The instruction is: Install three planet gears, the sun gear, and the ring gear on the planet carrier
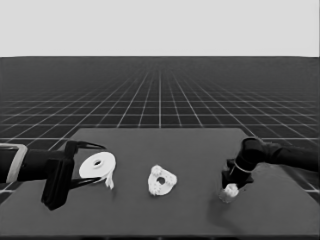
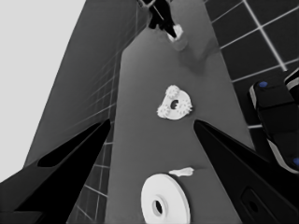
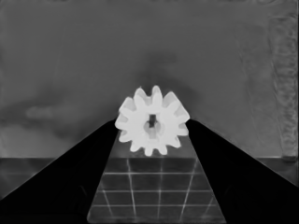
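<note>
The right gripper (image 1: pixel 230 191) is at the table's (image 1: pixel 200 150) right end, its fingers (image 3: pixel 79 172) clamped on a gear (image 3: pixel 152 121). The smaller round part (image 1: pixel 161 180) lies mid-table with three gears (image 2: pixel 174 90) on it. The left gripper (image 1: pixel 92 163) waits over the left end, fingers apart, with the larger round part (image 1: pixel 97 165) and a thin white piece (image 1: pixel 109 180) beside it lying there.
</note>
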